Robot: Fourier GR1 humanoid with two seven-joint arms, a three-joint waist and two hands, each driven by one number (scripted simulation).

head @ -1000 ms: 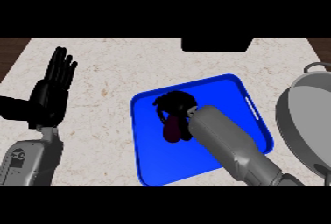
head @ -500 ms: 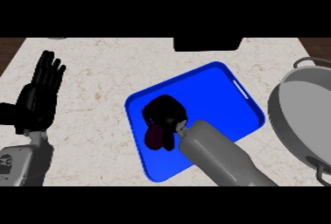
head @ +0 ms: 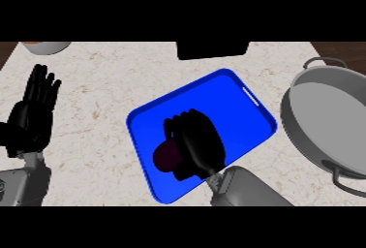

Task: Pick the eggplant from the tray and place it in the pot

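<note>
Blue tray (head: 243, 104) lies tilted on counter (head: 107, 97). Right hand (head: 196, 140) over tray, fingers curled round dark purple eggplant (head: 168, 155). Grey pot (head: 322, 126) right of tray. Left hand (head: 32, 116) open at left edge.

Blue tray (head: 247, 104), purple eggplant (head: 166, 156), grey pot (head: 318, 121).

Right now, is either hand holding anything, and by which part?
Right hand covers the eggplant on the tray; a closed hold cannot be told. Left hand holds nothing.

Even bright light, dark shadow on blue tray (head: 236, 97), no glare
</note>
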